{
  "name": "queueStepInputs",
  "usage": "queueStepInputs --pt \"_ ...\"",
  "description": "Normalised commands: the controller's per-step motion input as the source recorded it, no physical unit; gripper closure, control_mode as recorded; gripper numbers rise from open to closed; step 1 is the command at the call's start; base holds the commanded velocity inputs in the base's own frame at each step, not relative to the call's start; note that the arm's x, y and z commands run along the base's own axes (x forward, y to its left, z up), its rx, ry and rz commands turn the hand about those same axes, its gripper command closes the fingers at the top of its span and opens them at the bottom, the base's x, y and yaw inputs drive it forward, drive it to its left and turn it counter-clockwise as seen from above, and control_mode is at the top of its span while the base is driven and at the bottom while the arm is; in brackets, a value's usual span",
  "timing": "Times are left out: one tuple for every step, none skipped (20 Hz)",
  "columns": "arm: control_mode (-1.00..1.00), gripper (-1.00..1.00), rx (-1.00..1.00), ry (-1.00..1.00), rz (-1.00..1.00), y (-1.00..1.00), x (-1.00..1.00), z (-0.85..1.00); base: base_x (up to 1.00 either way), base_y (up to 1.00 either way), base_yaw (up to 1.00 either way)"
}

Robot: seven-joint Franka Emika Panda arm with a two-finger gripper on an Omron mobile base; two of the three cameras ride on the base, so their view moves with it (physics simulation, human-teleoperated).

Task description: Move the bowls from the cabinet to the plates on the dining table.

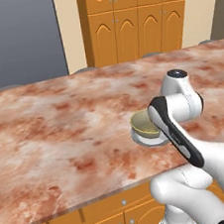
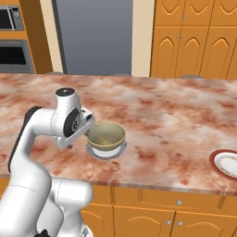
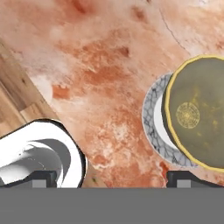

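While the deep olive-bronze bowl (image 2: 106,137) sits on the grey-rimmed round plate (image 3: 151,122) atop the pink marbled table (image 1: 47,137), the gripper (image 3: 111,177) beside it stands spread, gripping nothing.

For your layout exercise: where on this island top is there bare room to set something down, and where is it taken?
The dining table lies bare left of and behind the bowl on the grey-rimmed plate, and between that and the red-rimmed plate at the right edge. It is crowded at the bowl, where the open gripper hangs beside it.

No readable text, labels, brands or numbers anywhere.
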Motion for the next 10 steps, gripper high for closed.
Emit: queueStepInputs --pt "-1.0 -1.0 0.08 0.04 -0.03 0.0 -0.51 0.57 0.0 0.0 0.0" --pt "-1.0 -1.0 0.09 0.04 -0.04 0.0 -0.47 0.56 0.0 0.0 0.0" --pt "-1.0 -1.0 0.09 0.01 -0.04 0.0 -0.43 0.56 0.0 0.0 0.0" --pt "-1.0 -1.0 0.09 0.01 -0.05 0.0 -0.39 0.57 0.0 0.0 0.0" --pt "-1.0 -1.0 0.08 0.0 -0.05 0.0 -0.4 0.57 0.0 0.0 0.0" --pt "-1.0 -1.0 0.08 0.0 -0.05 0.0 -0.36 0.59 0.0 0.0 0.0" --pt "-1.0 -1.0 0.07 0.0 -0.05 0.0 -0.37 0.6 0.0 0.0 0.0" --pt "-1.0 -1.0 0.06 0.0 -0.05 0.0 -0.37 0.59 0.0 0.0 0.0" --pt "-1.0 -1.0 0.04 0.0 -0.05 0.0 -0.39 0.56 0.0 0.0 0.0" --pt "-1.0 -1.0 0.02 0.0 -0.05 0.0 -0.4 0.54 0.0 0.0 0.0"
